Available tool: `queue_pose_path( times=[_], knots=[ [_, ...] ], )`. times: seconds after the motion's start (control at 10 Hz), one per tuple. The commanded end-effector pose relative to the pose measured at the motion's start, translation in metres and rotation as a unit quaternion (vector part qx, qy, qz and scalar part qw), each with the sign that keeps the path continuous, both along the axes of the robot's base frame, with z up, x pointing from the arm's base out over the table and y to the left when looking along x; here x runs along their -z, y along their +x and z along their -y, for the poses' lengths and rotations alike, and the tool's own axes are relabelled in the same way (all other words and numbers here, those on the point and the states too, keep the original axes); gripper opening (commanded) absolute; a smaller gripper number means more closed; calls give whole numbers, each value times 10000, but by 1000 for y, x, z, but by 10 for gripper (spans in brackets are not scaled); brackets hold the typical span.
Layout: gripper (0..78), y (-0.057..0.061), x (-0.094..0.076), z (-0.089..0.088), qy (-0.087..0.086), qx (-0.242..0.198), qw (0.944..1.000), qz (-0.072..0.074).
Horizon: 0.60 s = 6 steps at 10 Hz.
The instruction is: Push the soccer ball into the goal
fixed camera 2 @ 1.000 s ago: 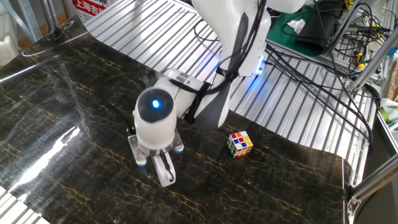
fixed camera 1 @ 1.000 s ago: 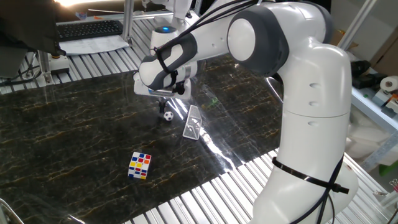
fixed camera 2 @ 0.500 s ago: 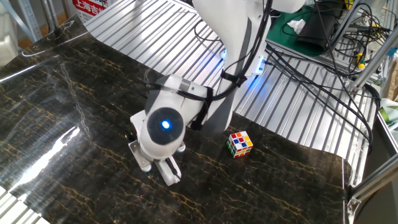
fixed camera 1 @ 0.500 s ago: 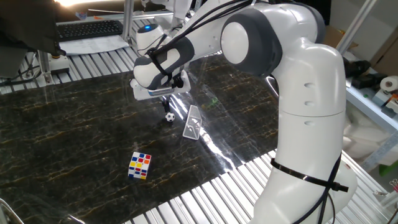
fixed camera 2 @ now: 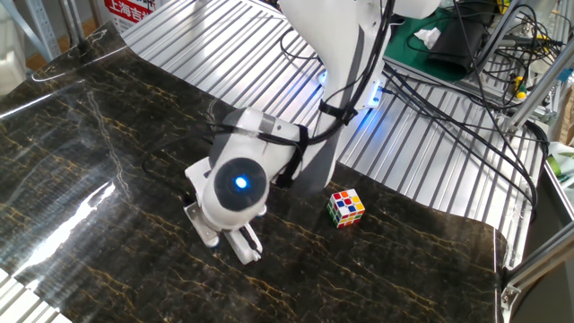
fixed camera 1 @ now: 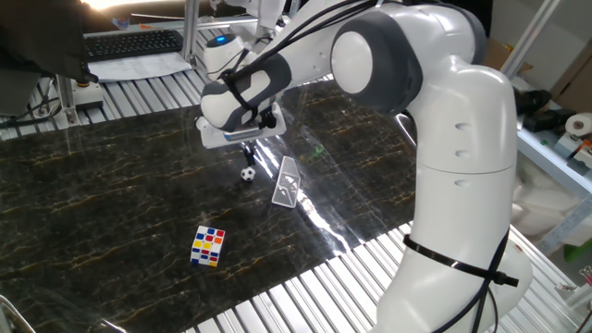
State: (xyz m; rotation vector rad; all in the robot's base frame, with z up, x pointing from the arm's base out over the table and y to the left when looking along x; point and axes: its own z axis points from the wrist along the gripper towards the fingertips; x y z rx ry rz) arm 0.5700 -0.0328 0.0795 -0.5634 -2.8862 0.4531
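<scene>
The soccer ball (fixed camera 1: 247, 173), tiny and white with black patches, lies on the dark marble mat. The goal (fixed camera 1: 288, 182), a small pale frame with a net, stands just right of the ball, a small gap between them. My gripper (fixed camera 1: 249, 154) points down right behind and above the ball, and its fingers look shut and empty. In the other fixed view the gripper (fixed camera 2: 245, 245) shows from behind with its fingers (fixed camera 2: 250, 239) together near the mat. The arm hides the ball and the goal there.
A multicoloured puzzle cube (fixed camera 1: 208, 246) lies on the mat nearer the front, left of the ball; it also shows in the other fixed view (fixed camera 2: 345, 207). Ribbed metal table (fixed camera 1: 277, 305) surrounds the mat. A keyboard (fixed camera 1: 134, 43) lies at the back.
The wrist has tilted and shifted slightly to the left over the ball. The ball has barely moved and the goal and the cube stay put.
</scene>
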Motion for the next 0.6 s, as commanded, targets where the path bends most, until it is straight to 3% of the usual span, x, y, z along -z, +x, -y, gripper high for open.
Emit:
queue_pose_path(
  times=[0.1, 0.3, 0.4, 0.5, 0.6],
  knots=[
    [0, 11, -14, 5, 2217, 1132, 9612, 1190],
    [0, 25, -16, -10, 2348, 1390, 9541, 1237],
    [0, 27, -14, -18, 2491, 1602, 9457, 1343],
    [0, 28, -13, -20, 2511, 1639, 9439, 1386],
    [0, 28, -13, -21, 2728, 1963, 9292, 1534]
  ],
)
